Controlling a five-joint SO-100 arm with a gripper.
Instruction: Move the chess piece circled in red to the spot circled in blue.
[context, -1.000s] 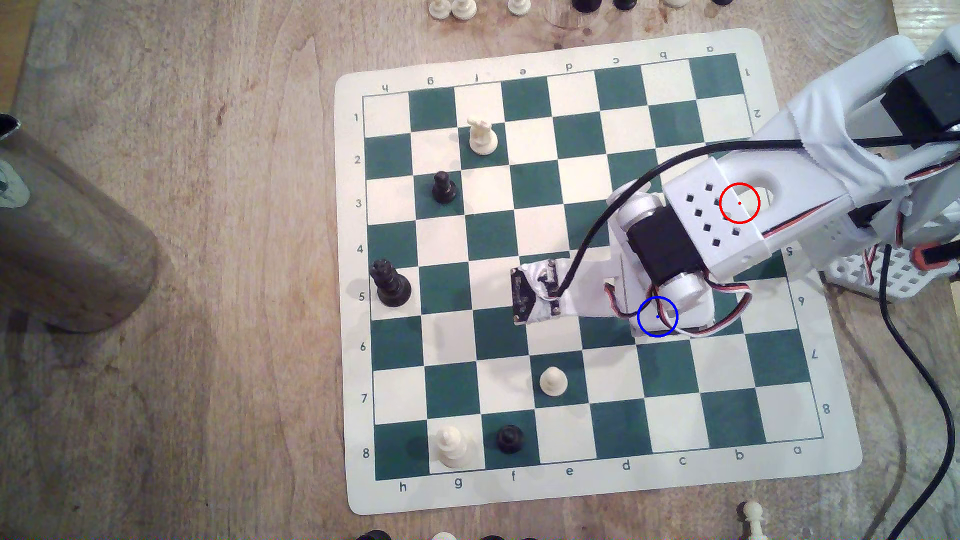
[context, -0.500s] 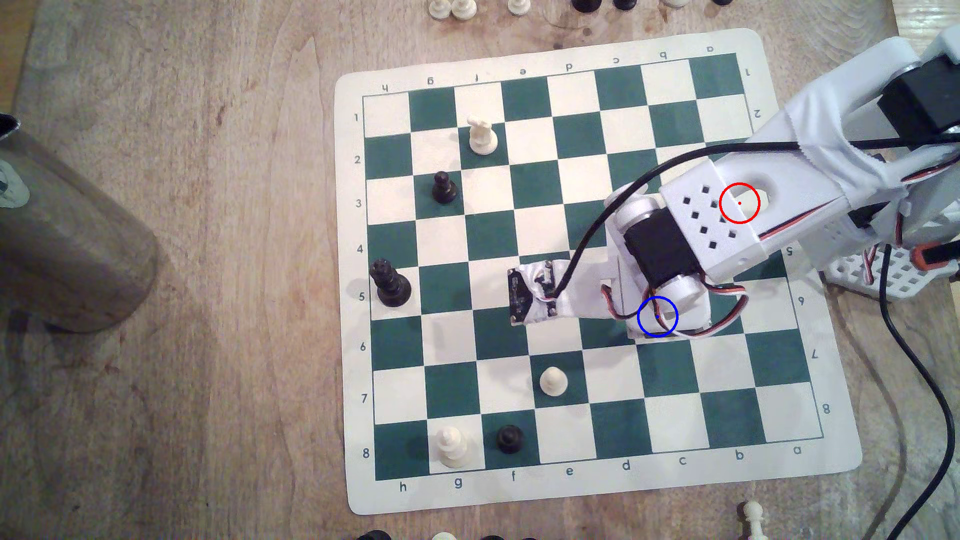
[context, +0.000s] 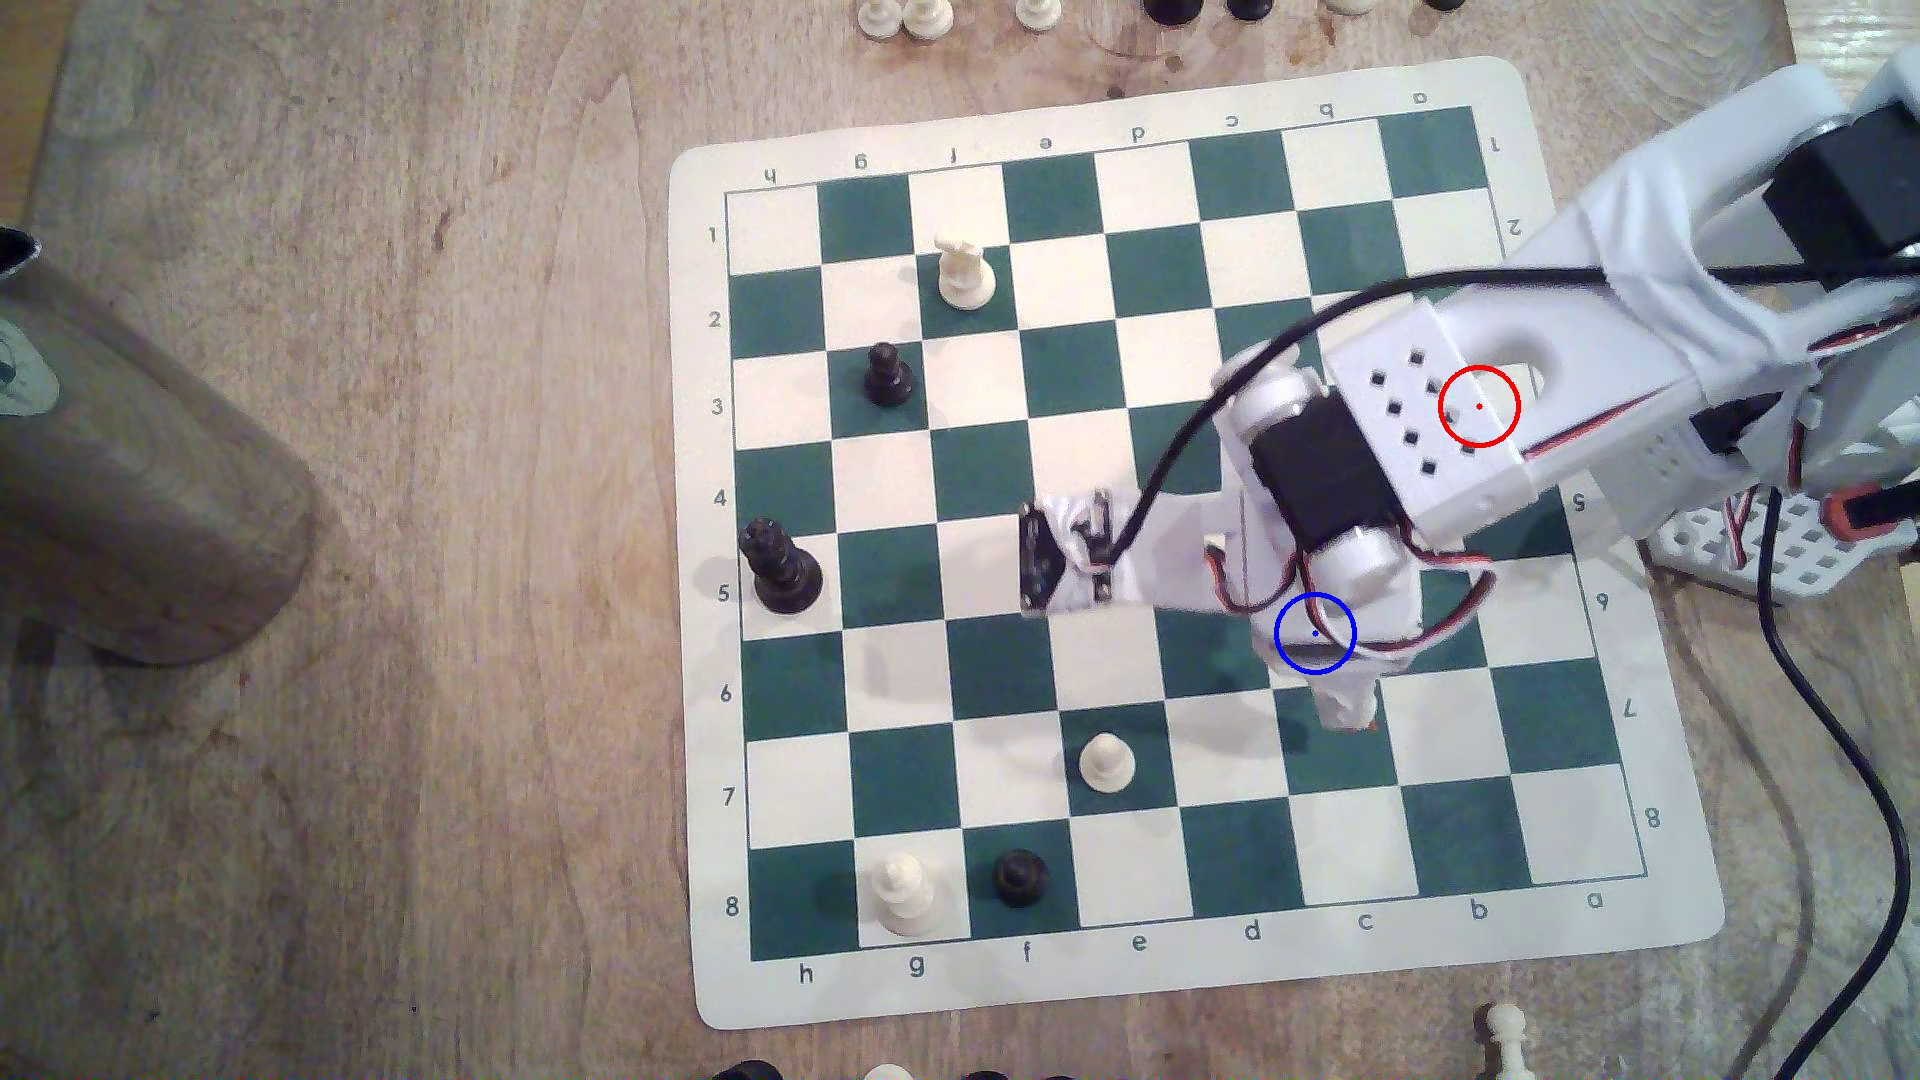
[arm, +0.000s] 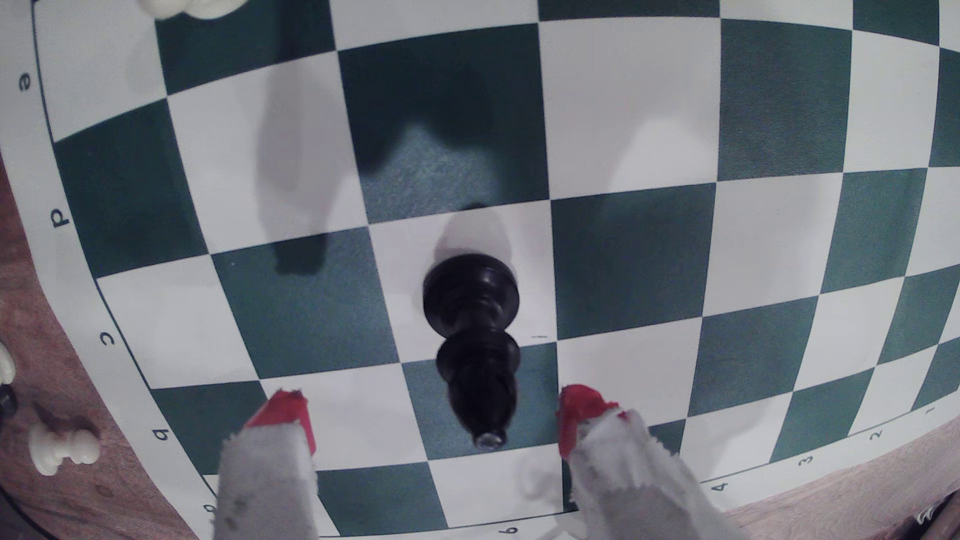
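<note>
The small glossy black chess piece with a round base and knob head (arm: 475, 332) stands upright on a cream-white square of the green-and-cream vinyl board (arm: 628, 104), its long axis vertical, base on the board and head pointing up toward the wrist camera. The end effector (arm: 436, 415) hovers above it with its 2 red-tipped, cloth-wrapped fingers (arm: 283, 415) spread apart, 1 on each side of the piece and touching nothing. In the exterior view the white arm (context: 1434, 415) reaches in from the exterior view's right and covers the blue-ringed cream square (context: 1315, 656); the black piece is hidden beneath it, so I cannot tell whether its square is the ringed one. A white pawn (context: 1105, 763) stands nearby on a green square. The board lies on a wooden worktop (context: 416, 623).
</note>
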